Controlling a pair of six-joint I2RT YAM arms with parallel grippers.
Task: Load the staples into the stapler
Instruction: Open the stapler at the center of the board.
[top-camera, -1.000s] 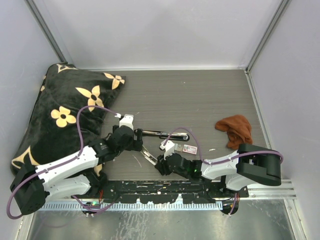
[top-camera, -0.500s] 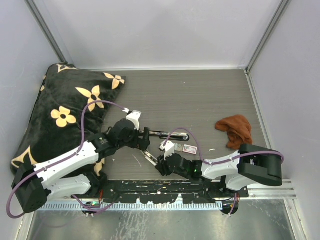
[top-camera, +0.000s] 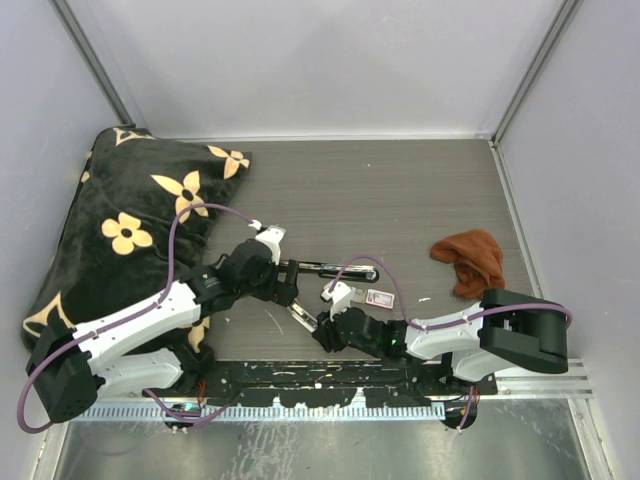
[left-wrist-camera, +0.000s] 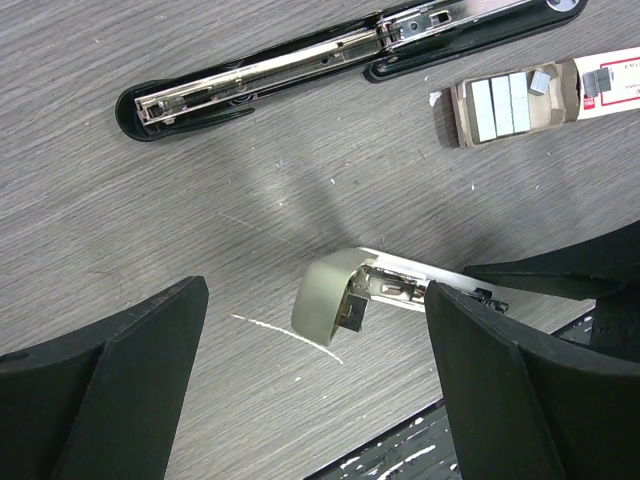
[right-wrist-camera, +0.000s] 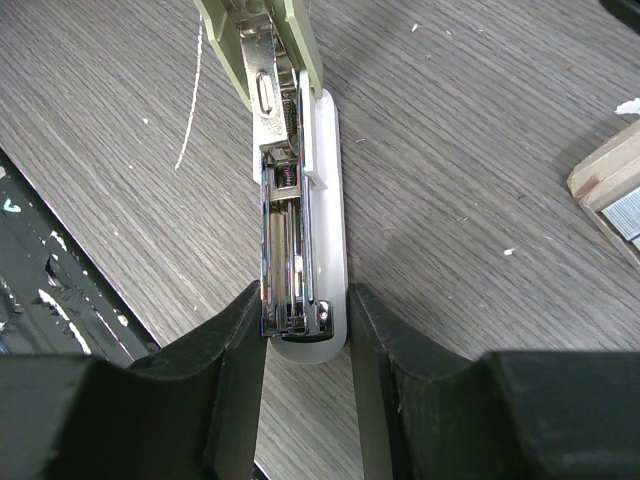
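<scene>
A cream-green stapler (right-wrist-camera: 290, 200) lies open on the table, its chrome channel facing up. My right gripper (right-wrist-camera: 305, 330) is shut on its white rear end, one finger on each side. The same stapler (left-wrist-camera: 335, 300) shows its green nose between the wide-apart fingers of my left gripper (left-wrist-camera: 315, 390), which hovers open above it holding nothing. A black stapler (left-wrist-camera: 330, 60) lies unfolded flat farther back. The staples (left-wrist-camera: 500, 105) are silvery strips in the pulled-out tray of a small red-and-white box (left-wrist-camera: 610, 85). From above, the box (top-camera: 378, 297) sits just right of my right gripper (top-camera: 322, 330).
A black cushion with cream flowers (top-camera: 120, 220) fills the left side. An orange cloth (top-camera: 470, 258) lies crumpled at the right. The black mounting rail (top-camera: 330, 380) runs along the near edge. White scratch marks (left-wrist-camera: 290, 335) cross the wood-grain tabletop.
My left gripper has moved right, from beside the cushion to over the green stapler's nose, and its jaws have stayed wide open. The right arm and both staplers have not moved.
</scene>
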